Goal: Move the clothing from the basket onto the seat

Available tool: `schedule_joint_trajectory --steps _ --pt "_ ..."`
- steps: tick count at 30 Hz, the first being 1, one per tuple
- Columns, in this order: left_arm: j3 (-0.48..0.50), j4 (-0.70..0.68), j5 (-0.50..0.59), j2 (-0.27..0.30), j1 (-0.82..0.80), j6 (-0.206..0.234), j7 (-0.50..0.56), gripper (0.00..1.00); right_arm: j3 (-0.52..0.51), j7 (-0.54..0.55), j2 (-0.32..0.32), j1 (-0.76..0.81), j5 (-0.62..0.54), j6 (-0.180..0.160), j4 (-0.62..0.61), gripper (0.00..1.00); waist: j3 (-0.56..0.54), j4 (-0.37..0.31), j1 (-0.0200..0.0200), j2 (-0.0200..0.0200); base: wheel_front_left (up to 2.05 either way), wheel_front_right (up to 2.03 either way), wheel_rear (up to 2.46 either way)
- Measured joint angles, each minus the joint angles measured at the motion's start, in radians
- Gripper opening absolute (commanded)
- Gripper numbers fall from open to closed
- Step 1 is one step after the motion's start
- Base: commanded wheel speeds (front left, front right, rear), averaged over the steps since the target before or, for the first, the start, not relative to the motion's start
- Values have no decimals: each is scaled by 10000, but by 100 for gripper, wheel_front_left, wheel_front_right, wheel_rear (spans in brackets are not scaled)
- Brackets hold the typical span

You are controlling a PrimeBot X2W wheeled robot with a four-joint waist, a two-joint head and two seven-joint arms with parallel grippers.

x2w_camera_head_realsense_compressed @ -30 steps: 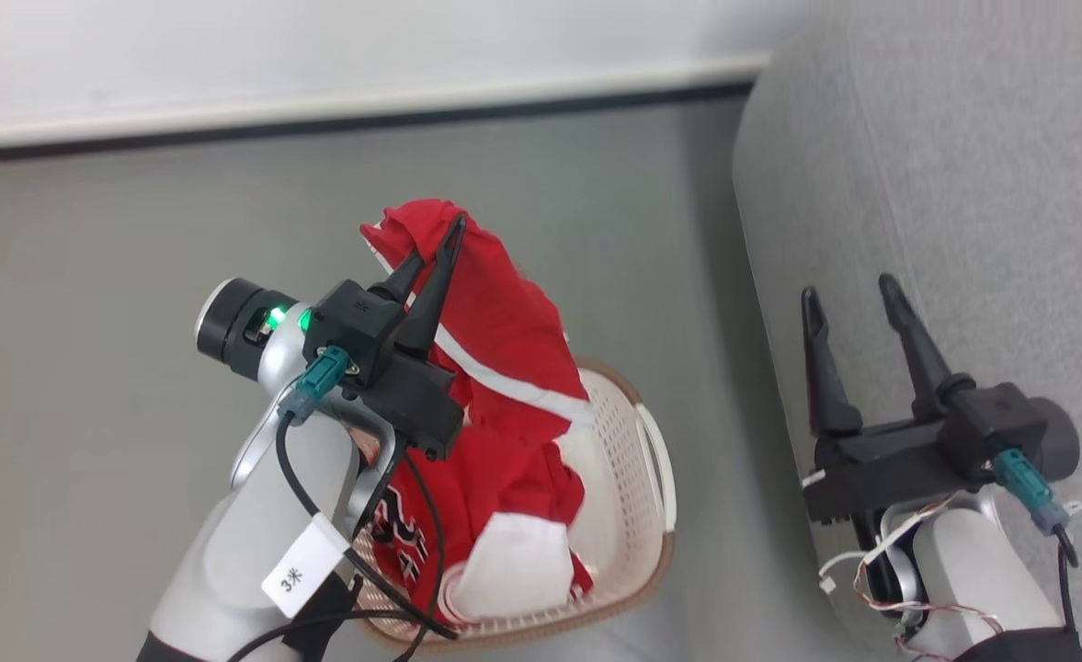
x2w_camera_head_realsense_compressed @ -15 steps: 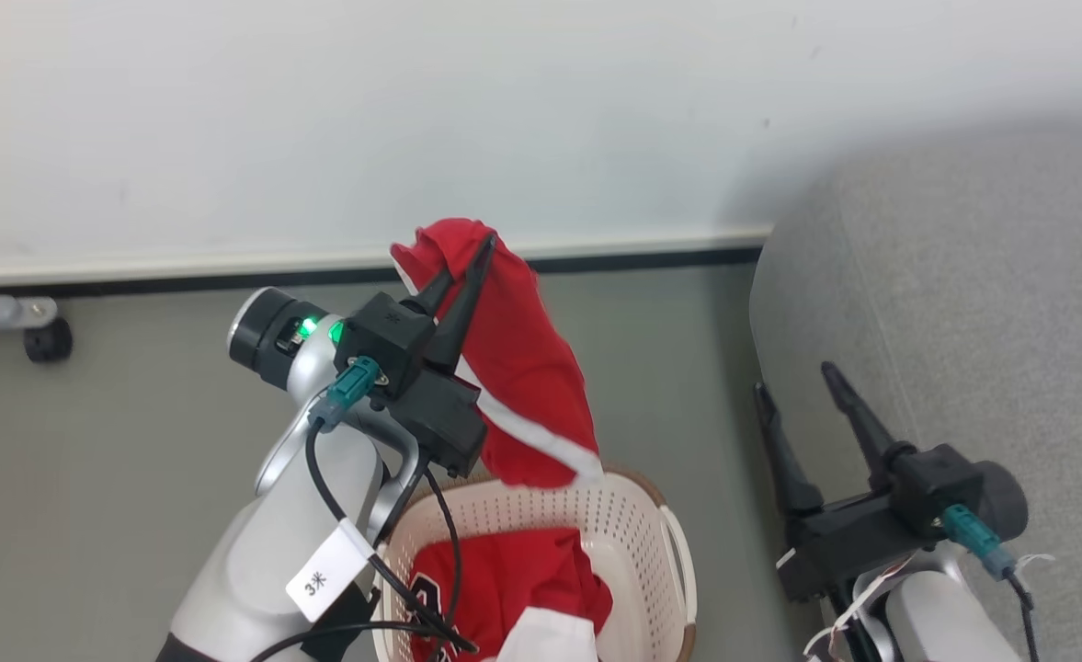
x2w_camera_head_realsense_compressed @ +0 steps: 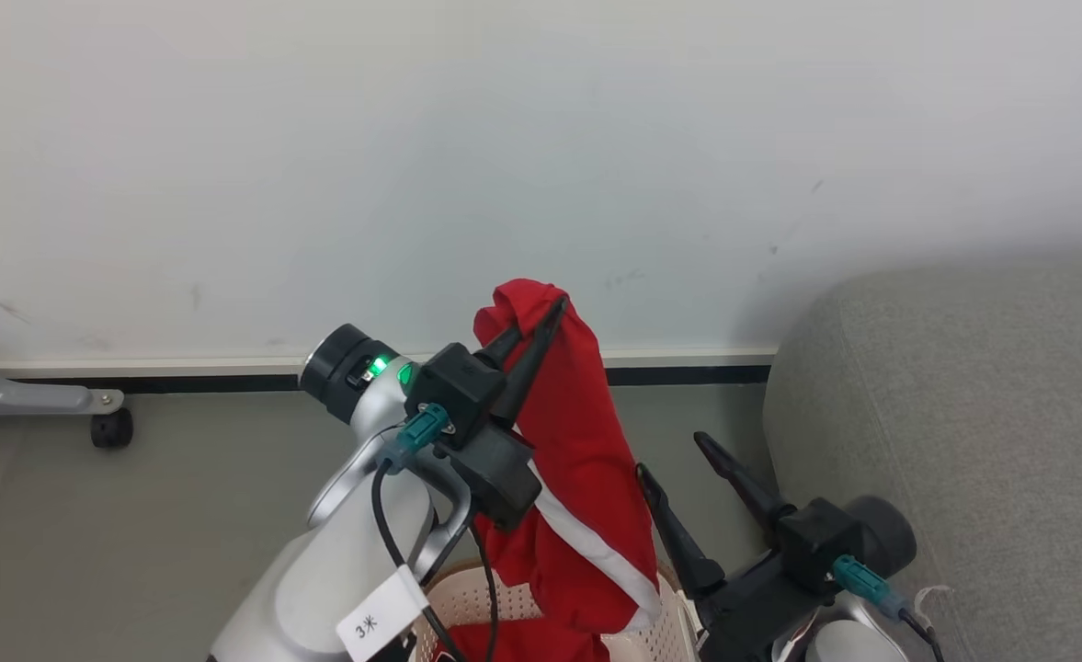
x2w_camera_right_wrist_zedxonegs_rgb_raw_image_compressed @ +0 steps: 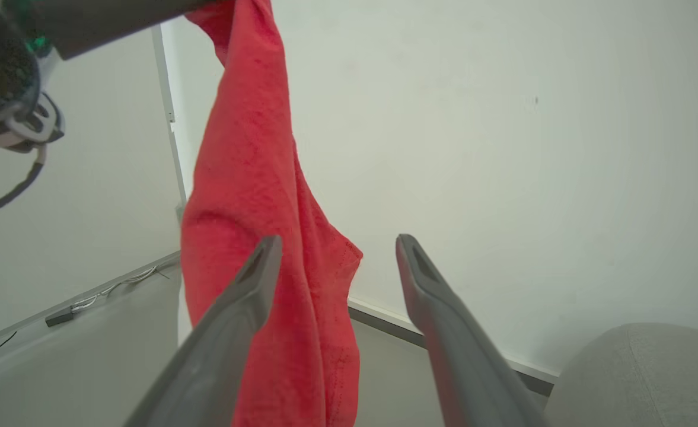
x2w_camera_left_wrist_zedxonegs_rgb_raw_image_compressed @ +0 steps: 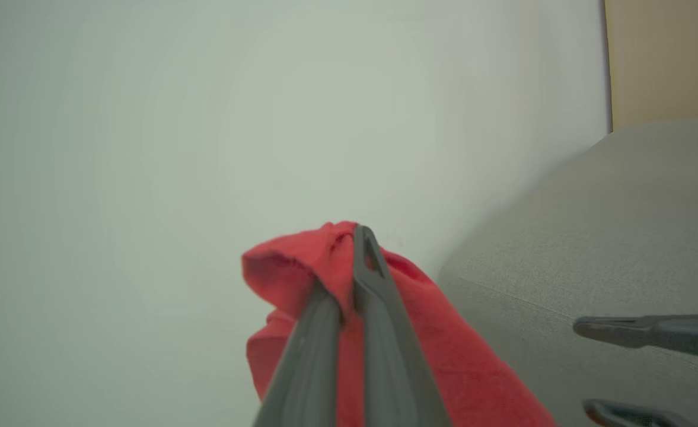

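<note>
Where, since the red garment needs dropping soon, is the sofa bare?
The grey sofa is bare across its visible top, right of the right gripper. Crowded: the red garment hangs from the left gripper over the basket, close beside the right gripper.

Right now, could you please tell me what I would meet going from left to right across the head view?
black castor wheel → left end effector, shut on the hanging red garment → right end effector, open → grey seat
</note>
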Motion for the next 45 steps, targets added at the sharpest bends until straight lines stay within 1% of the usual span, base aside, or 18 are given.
schedule_joint_trajectory --steps 7,13,18,19,21,22,26,30,31,32,34,35,38,45 --pt "-763 -581 -282 2 126 -8 253 0 614 0 0 -226 38 94 817 100 -307 363 1 1 0 0 0" --pt "-1108 -1005 -541 17 157 -6 433 0 1225 0 0 -983 71 123 1664 100 -376 580 2 2 0 0 0" --pt "-1407 -1356 -715 21 167 10 525 0 2259 0 0 -1539 234 125 2295 100 -346 655 2 2 0 0 0" --pt "-1440 -1406 -736 21 171 17 568 0 2401 0 10 -1600 332 132 2387 64 -336 670 2 2 0 0 0" --pt "-1459 -1469 -796 25 191 38 600 0 2552 0 12 -1698 518 134 2508 20 -315 701 2 2 0 0 0" --pt "-1452 -1473 -805 25 200 73 602 0 2614 0 12 -1725 585 134 2562 0 -304 714 2 2 0 0 0" --pt "-1289 -1450 -819 27 255 132 694 0 2727 0 12 -1819 823 134 2669 0 -263 736 2 2 0 0 0" --pt "-1016 -1438 -1106 69 526 324 702 0 2750 0 2 -1909 1185 134 2686 0 -227 636 2 2 0 0 0" --pt "-922 -1432 -1149 105 605 376 702 5 2748 0 -13 -1910 1223 134 2681 0 -219 599 3 2 0 0 0" --pt "-836 -1409 -1187 159 673 431 702 34 2742 0 -44 -1913 1283 134 2669 0 -213 557 3 2 0 0 0" --pt "-662 -1340 -1271 288 819 497 702 60 2694 0 -159 -1921 1373 134 2621 0 -200 462 2 2 0 0 0" --pt "-529 -1312 -1336 372 975 573 698 100 2608 0 -316 -1952 1455 134 2592 0 -185 357 2 2 0 0 0" --pt "-362 -1294 -1417 420 1203 748 675 100 2433 2 -594 -2078 1586 134 2504 0 -164 188 3 2 0 0 0" --pt "-90 -1227 -1691 621 1662 920 537 100 1873 2 -1139 -2100 1718 134 2278 0 -93 -228 2 2 0 0 0"
